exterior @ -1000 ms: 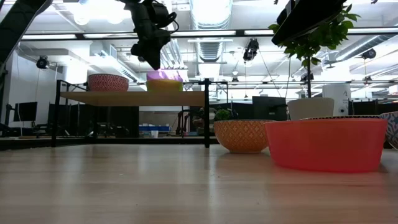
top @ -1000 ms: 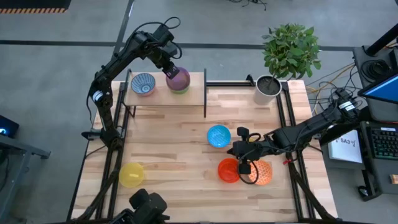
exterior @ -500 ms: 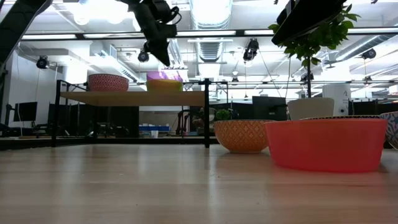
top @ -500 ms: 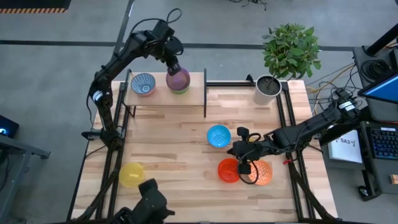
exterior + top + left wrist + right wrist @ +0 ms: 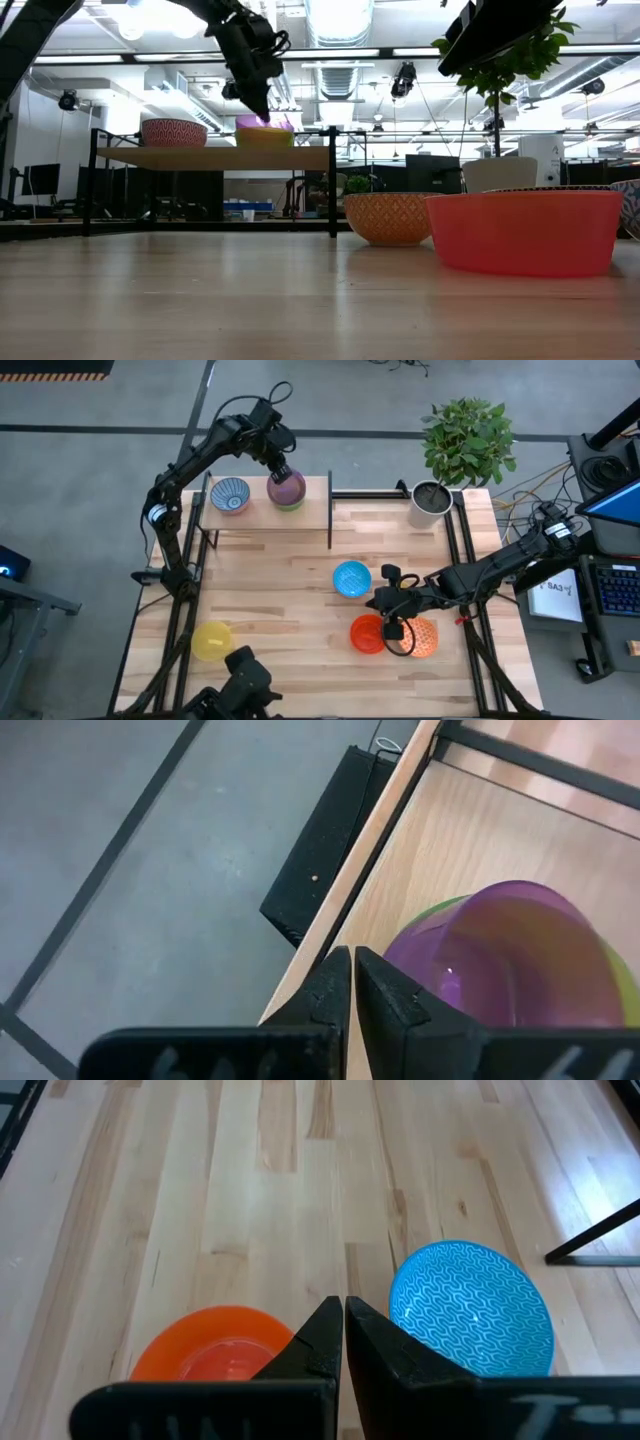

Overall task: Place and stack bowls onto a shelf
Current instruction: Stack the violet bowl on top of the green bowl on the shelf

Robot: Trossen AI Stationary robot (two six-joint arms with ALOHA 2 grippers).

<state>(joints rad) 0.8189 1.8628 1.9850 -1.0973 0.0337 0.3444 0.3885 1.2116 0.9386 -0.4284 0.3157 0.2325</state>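
Observation:
The shelf [image 5: 258,518] stands at the table's far left. On it rest a blue-white patterned bowl [image 5: 230,494] and a purple bowl [image 5: 288,487] nested in a green one [image 5: 425,915]. My left gripper [image 5: 281,461] is shut and points down by the purple bowl's far rim [image 5: 400,945]. It hangs just over that bowl [image 5: 265,122] in the low view. On the table sit a light blue bowl [image 5: 351,578], a red-orange bowl [image 5: 366,634], a speckled orange bowl [image 5: 424,638] and a yellow bowl [image 5: 211,640]. My right gripper [image 5: 384,603] is shut and hovers between the red-orange bowl [image 5: 215,1345] and the light blue bowl [image 5: 470,1310]. My left gripper [image 5: 350,960] has its shut fingers pointing down beside the purple bowl's far rim, at the shelf's far edge. I cannot tell whether they touch the bowl.
A white plant pot [image 5: 431,501] with a leafy plant stands at the table's far right corner. The shelf's black frame [image 5: 330,510] reaches toward it. Bare tabletop [image 5: 270,585] lies between the shelf and the near bowls. A dark device [image 5: 240,685] sits at the near edge.
My left gripper has drawn back from over the purple bowl toward the shelf's far edge, then come down a little beside the bowl's far rim. The purple bowl has stayed nested in the green one. My right arm has kept still.

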